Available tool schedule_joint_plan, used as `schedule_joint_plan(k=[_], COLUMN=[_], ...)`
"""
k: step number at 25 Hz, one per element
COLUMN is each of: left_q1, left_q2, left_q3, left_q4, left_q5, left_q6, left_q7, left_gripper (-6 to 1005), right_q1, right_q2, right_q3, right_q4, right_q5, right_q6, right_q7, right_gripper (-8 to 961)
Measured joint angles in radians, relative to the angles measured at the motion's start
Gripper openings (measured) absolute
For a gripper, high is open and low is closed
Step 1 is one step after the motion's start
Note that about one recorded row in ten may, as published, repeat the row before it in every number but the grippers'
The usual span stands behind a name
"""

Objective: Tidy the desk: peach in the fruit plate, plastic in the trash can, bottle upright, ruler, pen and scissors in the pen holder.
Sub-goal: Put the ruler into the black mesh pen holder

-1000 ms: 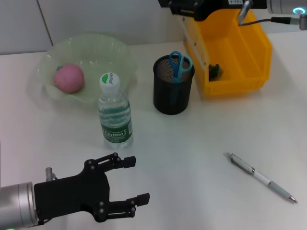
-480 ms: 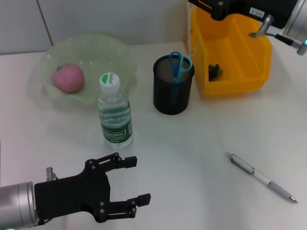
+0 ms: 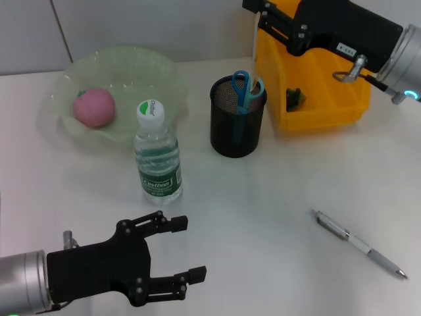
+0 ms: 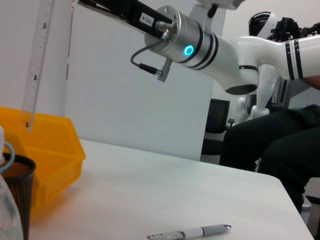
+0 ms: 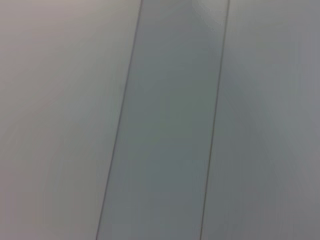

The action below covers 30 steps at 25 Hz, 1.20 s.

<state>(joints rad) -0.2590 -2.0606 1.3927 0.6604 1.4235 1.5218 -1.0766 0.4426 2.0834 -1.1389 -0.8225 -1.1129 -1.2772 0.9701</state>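
Observation:
My right gripper [image 3: 262,14] reaches in from the upper right, shut on a clear ruler [image 3: 253,49] that hangs upright. The ruler's [image 4: 36,70] lower end is just over the black mesh pen holder [image 3: 237,128]. Blue-handled scissors [image 3: 247,89] stand in the holder. A silver pen [image 3: 358,243] lies on the desk at the right front. The pink peach [image 3: 94,106] rests in the pale green fruit plate [image 3: 131,62]. The water bottle [image 3: 158,155] stands upright. My left gripper [image 3: 187,247] is open and low at the front left, holding nothing.
An orange bin [image 3: 329,79] behind the pen holder holds a small green scrap [image 3: 294,97]. The pen [image 4: 190,232] also shows in the left wrist view on bare white desk. The right wrist view shows only grey wall panels.
My right arm has turned and moved a little sideways from over the orange bin, bringing the ruler above the pen holder. The left arm has not moved.

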Motion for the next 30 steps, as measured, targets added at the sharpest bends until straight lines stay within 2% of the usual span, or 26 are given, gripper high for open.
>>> schedule_joint_plan(k=[6, 12, 22, 30], left_q1=[0.001, 0.001, -0.001, -0.001], left_q2=[0.001, 0.003, 0.007, 0.009], left_q3=[-0.001, -0.001, 0.001, 0.002], left_q4=[0.000, 0.000, -0.008, -0.009], left_q5=[0.001, 0.001, 0.003, 0.003], left_q6=[0.000, 0.000, 0.000, 0.000], left_q7=[-0.001, -0.002, -0.011, -0.012], left_gripper=[841, 840, 841, 841], right_q1=[0.018, 0.065, 0.126, 0.138], right_q2=[-0.001, 0.000, 0.000, 0.000], right_q3=[0.008, 0.017, 0.021, 0.020], right_q4=[0.098, 0.223, 0.363, 0.408], right_q5=[0.057, 0.097, 0.103, 0.106], right_q6=[-0.040, -0.047, -0.046, -0.039], right_q7=[-0.100, -0.198, -0.271, -0.306], right_gripper=[435, 444, 458, 470])
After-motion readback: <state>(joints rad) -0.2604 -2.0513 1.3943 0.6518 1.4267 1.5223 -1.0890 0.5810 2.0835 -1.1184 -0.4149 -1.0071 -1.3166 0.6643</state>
